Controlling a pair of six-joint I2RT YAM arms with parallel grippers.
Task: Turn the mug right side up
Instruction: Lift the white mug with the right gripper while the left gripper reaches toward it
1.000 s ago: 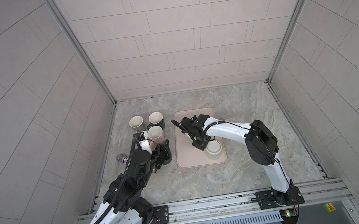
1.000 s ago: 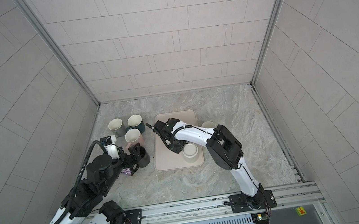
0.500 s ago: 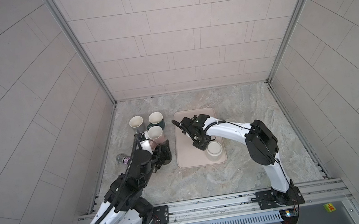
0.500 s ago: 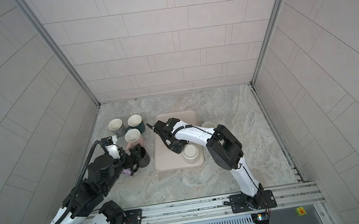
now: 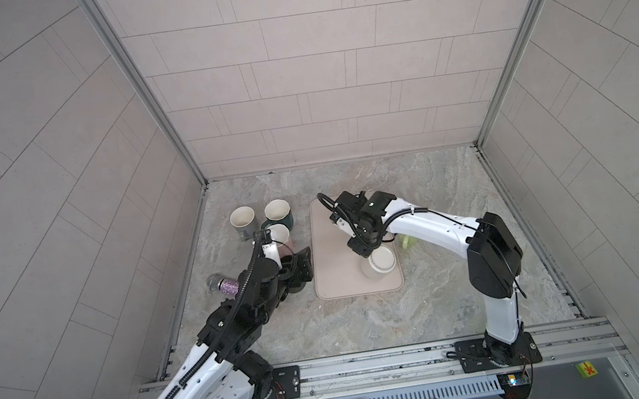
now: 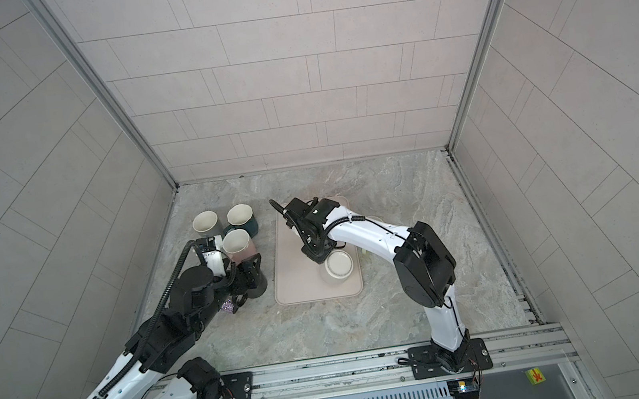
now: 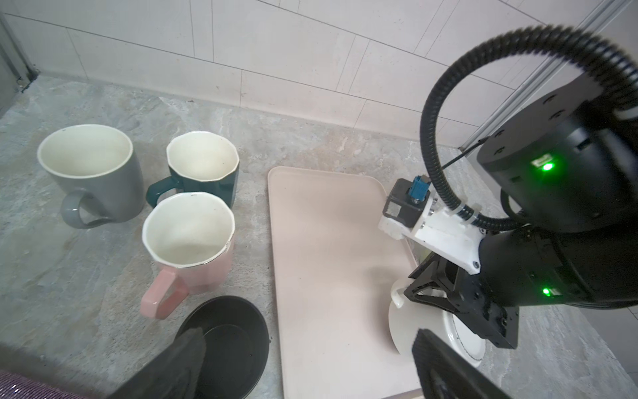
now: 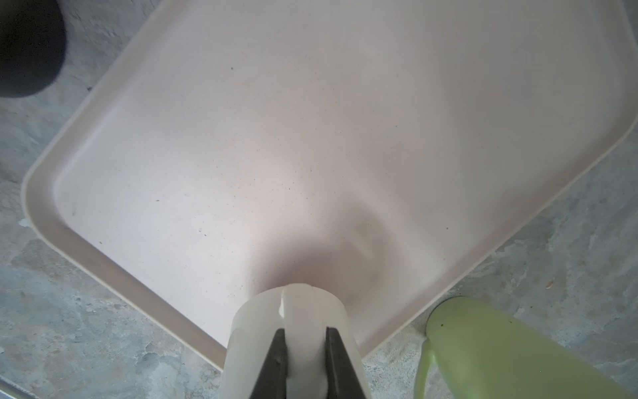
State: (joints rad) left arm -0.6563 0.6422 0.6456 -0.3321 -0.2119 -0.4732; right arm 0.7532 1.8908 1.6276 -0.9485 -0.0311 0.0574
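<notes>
The right pincer is clamped tight on the handle of the white mug, one dark finger on each side of the loop. The mug sits directly under and ahead of its tips, bottom-up with the foot ring facing the ceiling, over the near corner of the pink tray. From where I stand I cannot tell whether its rim is resting on the tray or just clear of it. A green mug lies off the tray on the stone, just beside the pincer, close enough to be clipped in a wide swing. The mug looks like glazed ceramic, so I would expect it to be stiff, fairly weighty, slick under the fingers and quick to chip if it drops. The handle seems the right place to hold it, since the body looks too broad for those fingers. Held there, though, the bulk of the weight hangs off to one side and may twist in the grip as it comes round. The left pincer is spread as wide as it goes and holds nothing. It hovers over a black cup across the tray, well apart from the right one.
</notes>
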